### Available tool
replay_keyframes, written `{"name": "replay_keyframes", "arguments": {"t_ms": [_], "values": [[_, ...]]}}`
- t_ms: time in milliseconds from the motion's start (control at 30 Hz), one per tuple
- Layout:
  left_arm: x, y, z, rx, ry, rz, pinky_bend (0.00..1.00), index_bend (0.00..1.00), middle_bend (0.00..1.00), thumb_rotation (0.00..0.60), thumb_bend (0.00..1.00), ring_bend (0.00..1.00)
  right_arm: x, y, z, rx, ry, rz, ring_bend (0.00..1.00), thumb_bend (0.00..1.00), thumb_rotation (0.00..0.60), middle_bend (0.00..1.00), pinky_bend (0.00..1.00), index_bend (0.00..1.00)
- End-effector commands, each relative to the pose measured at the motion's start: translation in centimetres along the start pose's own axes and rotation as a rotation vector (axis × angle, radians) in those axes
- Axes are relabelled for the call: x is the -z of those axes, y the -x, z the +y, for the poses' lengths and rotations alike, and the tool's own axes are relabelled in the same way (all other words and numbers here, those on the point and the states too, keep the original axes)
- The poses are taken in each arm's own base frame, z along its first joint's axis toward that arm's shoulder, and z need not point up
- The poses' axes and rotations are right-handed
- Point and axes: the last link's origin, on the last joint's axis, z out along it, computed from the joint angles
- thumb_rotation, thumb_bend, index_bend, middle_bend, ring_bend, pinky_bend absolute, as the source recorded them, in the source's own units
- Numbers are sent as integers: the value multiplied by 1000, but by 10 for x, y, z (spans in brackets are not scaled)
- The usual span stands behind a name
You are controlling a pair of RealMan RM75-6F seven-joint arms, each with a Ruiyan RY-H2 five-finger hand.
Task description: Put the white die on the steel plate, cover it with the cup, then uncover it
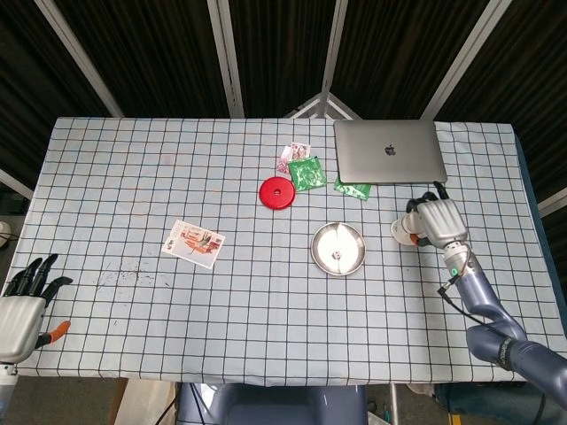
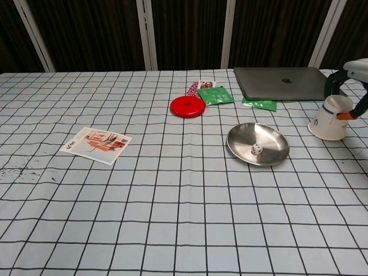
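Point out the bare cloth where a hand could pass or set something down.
Free: the near strip in front of the plate and card, the far left corner, and the stretch between card and plate. Crowded: the far right, where the red disc, packets, laptop, cup and right hand cluster.
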Motion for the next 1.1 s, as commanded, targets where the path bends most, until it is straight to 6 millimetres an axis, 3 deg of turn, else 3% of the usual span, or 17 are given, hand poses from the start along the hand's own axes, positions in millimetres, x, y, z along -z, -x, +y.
{"name": "replay_keyframes", "arguments": {"t_ms": [33, 200, 400, 500, 600, 700, 833, 933, 1100], "values": [[0, 1, 1, -1, 2, -3, 128, 277, 0, 600, 275, 0, 0, -2, 1, -35, 9, -4, 135, 29, 600, 207, 2, 152], [0, 0, 0, 1, -1, -2, 128, 277, 0, 600, 276, 0, 3, -12, 5, -73, 17, -5, 25, 19, 600, 27, 0, 8], [-1, 0, 0, 5, -1, -3, 128, 276, 0, 600, 276, 0, 28, -32, 15, -117, 4, 16, 0, 16, 600, 0, 0, 0], [-1, -1, -1, 10, 0, -1, 128, 276, 0, 600, 275, 0, 61, -46, 18, -172, -15, 81, 16, 15, 600, 15, 0, 0], [-1, -2, -1, 17, 4, -2, 128, 274, 0, 600, 275, 0, 109, -51, 22, -214, -11, 155, 48, 30, 600, 58, 0, 30], [0, -3, -1, 24, 9, -2, 128, 273, 0, 600, 276, 0, 154, -45, 23, -250, 30, 205, 77, 77, 600, 103, 0, 86], [4, -6, -2, 39, 16, 9, 128, 271, 0, 600, 275, 0, 216, -25, 27, -236, 123, 221, 78, 89, 600, 104, 0, 89], [6, -8, -4, 51, 19, 19, 128, 267, 0, 600, 275, 0, 242, -16, 31, -211, 159, 229, 78, 89, 600, 104, 0, 89], [6, -12, -8, 61, 4, 43, 128, 262, 0, 600, 275, 0, 260, -14, 43, -138, 198, 242, 78, 89, 600, 104, 0, 89]]}}
